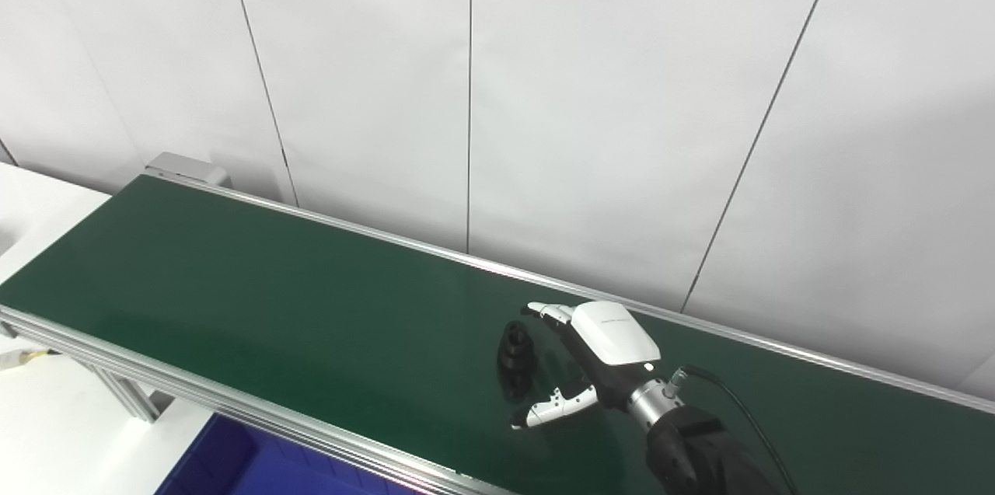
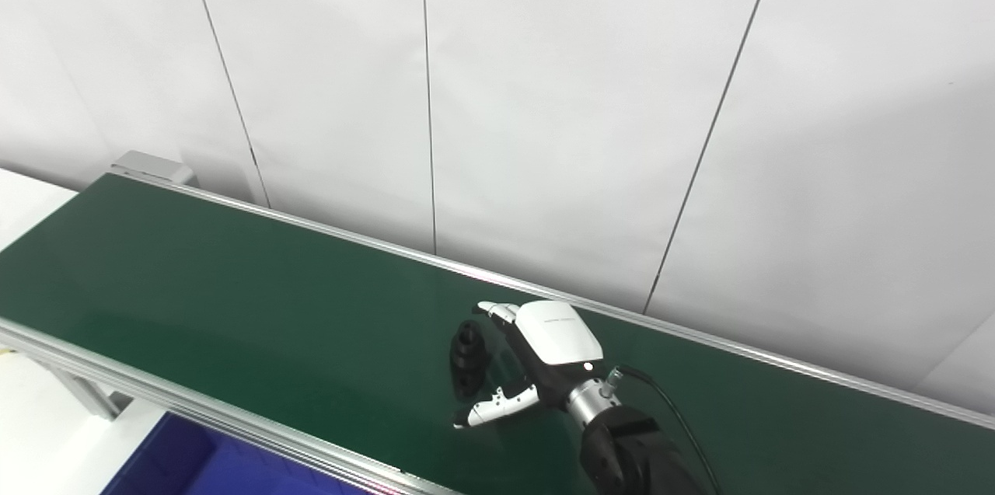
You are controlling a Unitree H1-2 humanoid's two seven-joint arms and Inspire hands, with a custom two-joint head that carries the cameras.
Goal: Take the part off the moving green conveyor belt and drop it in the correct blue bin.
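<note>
Black ribbed part (image 1: 516, 350), round and stacked in rings, upright on the green conveyor belt (image 1: 233, 285), toward the near half of the belt's width, right of the belt's middle as seen from the head cameras. Faint dark reflection just below it on the belt surface.

Right hand (image 1: 579, 359) just beside the part on its right, low over the belt, white back plate upward. Fingers (image 1: 548, 313) reaching past the far side of the part, thumb (image 1: 553, 406) stretched out on the near side, the part between them in the gap. Spread wide, nothing grasped; contact with the part not to be told, though a strip of belt shows between part and palm. Black cable (image 1: 731, 394) looping from the wrist; dark sleeve at the bottom edge.

Left hand out of sight in both views.

Aluminium rail (image 1: 194, 386) along the belt's near edge. Blue bin (image 1: 233, 456) below that rail, lower left, only partly visible. White panelled wall (image 1: 544, 91) behind the belt.
</note>
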